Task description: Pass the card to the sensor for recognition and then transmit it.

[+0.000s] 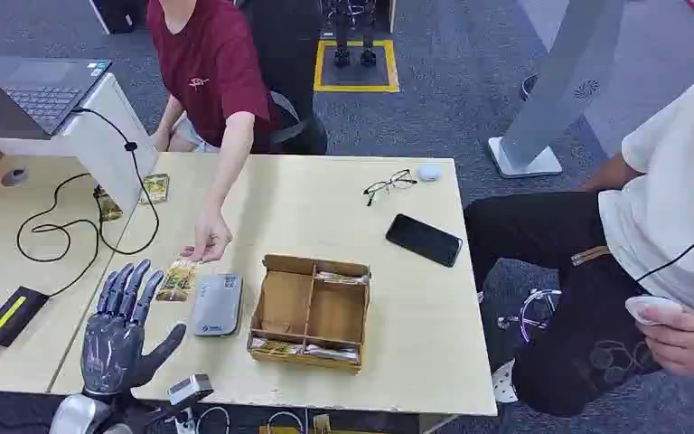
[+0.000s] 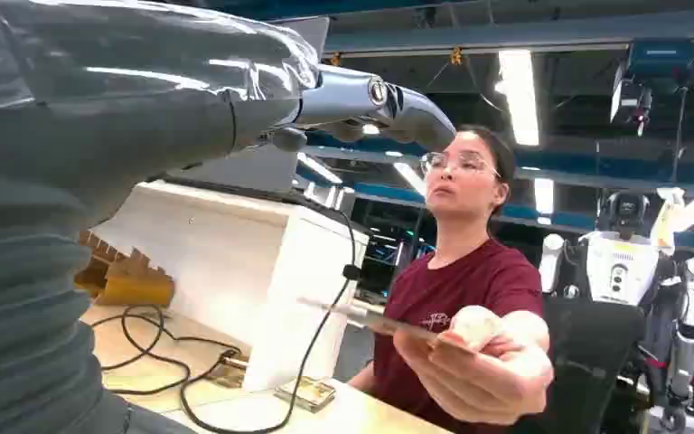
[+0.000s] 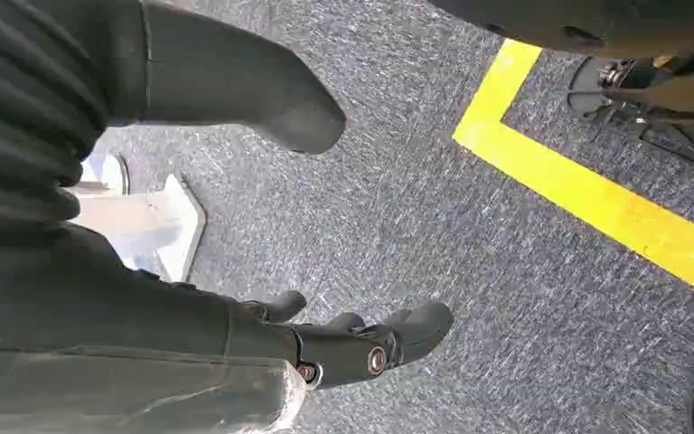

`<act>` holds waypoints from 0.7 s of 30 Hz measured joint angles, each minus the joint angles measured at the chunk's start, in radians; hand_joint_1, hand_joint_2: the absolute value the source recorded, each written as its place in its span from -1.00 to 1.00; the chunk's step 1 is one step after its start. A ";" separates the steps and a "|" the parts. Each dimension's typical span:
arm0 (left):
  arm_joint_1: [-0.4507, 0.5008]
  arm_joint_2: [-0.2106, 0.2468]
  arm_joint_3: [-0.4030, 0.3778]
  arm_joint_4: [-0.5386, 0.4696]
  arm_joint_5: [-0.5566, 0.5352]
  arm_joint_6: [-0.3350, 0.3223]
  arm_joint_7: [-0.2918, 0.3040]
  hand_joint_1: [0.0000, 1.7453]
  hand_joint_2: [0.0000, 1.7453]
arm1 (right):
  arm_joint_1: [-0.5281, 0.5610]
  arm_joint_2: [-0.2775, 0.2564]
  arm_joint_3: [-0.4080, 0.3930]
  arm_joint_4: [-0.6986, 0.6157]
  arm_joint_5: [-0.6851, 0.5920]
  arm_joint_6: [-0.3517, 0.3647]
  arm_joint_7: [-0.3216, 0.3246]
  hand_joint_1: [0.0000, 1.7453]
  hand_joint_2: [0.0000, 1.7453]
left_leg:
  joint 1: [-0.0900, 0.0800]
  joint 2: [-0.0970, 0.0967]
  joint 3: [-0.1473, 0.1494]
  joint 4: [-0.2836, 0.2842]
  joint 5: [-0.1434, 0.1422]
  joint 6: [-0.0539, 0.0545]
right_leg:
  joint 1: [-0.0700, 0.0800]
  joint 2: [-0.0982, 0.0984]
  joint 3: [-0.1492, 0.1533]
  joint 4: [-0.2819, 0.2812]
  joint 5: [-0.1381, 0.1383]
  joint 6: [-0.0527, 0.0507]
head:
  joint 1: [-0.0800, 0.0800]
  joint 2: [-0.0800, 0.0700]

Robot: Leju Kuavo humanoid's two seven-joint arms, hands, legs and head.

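Note:
A person in a dark red shirt holds a patterned card (image 1: 179, 278) by its far end, just past the fingertips of my left hand (image 1: 122, 330). That hand hovers over the table's near left with its fingers spread and nothing in it. In the left wrist view the person's hand (image 2: 479, 362) offers the card (image 2: 361, 318) flat toward my left hand (image 2: 361, 104). The grey sensor (image 1: 217, 305) lies on the table right beside the card. My right hand (image 3: 343, 348) hangs over the carpet, fingers loosely bent, holding nothing.
A wooden divided box (image 1: 310, 310) with cards stands right of the sensor. A phone (image 1: 424, 240), glasses (image 1: 389, 184), more cards (image 1: 154, 187), a black cable (image 1: 63, 226) and a white stand (image 1: 104, 136) with a laptop (image 1: 41, 86) share the table. A second person (image 1: 669, 244) sits at the right.

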State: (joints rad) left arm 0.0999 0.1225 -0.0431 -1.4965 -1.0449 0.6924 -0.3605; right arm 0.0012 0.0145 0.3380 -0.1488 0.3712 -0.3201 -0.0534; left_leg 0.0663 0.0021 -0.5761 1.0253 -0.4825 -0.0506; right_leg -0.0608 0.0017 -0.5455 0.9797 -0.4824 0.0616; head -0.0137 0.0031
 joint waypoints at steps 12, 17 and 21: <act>-0.002 0.001 0.000 0.000 0.007 0.000 -0.002 0.80 1.00 | 0.000 0.000 0.000 0.000 0.000 0.000 0.000 -1.00 1.00 | 0.000 0.000 0.000 0.000 0.000 0.000 | 0.000 0.000 0.000 0.000 0.000 0.000 | 0.000 0.000; -0.002 0.001 0.000 0.000 0.007 0.000 -0.002 1.00 1.00 | 0.000 0.000 0.000 0.000 0.000 0.000 0.000 -1.00 1.00 | 0.000 0.000 0.000 0.000 0.000 0.000 | 0.000 0.000 0.000 0.000 0.000 0.000 | 0.000 0.000; -0.003 0.001 0.000 0.000 0.009 0.002 -0.002 1.00 1.00 | 0.000 0.000 0.000 0.000 0.000 0.000 0.000 -1.00 1.00 | 0.000 0.000 0.000 0.000 0.000 0.000 | 0.000 0.000 0.000 0.000 0.000 0.000 | 0.000 0.000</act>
State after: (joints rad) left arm 0.0966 0.1232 -0.0435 -1.4965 -1.0361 0.6939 -0.3628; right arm 0.0012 0.0145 0.3380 -0.1488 0.3708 -0.3201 -0.0534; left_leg 0.0663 0.0021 -0.5761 1.0253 -0.4825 -0.0506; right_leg -0.0608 0.0017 -0.5454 0.9797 -0.4824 0.0616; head -0.0137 0.0031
